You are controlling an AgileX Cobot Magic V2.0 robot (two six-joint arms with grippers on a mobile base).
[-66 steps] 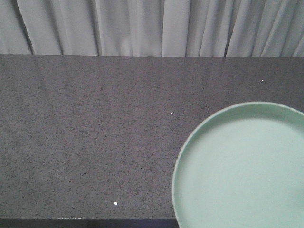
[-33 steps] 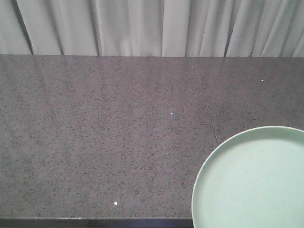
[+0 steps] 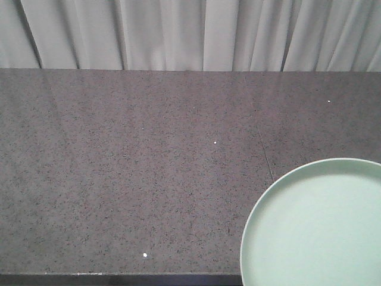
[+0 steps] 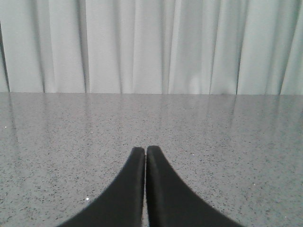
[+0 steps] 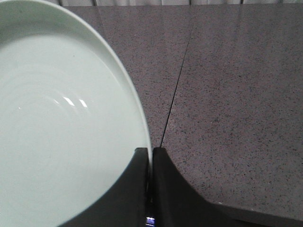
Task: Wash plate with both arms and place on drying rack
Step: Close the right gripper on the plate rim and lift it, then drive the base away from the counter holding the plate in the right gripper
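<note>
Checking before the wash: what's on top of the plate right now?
Nothing shows on the plate, only glossy reflections. The right pincer covers a bit of its rim; part lies out of frame.

We see soft, even, rather cool light, and the speckled tabletop (image 3: 119,179) is a little grainy. Small bright glints sit on the glossy plate (image 5: 61,123). The curtain (image 4: 142,47) shows gentle shading in its folds and casts a pale sheen below, while the left end effector (image 4: 144,150) is black and soft-edged near the lens.
</note>
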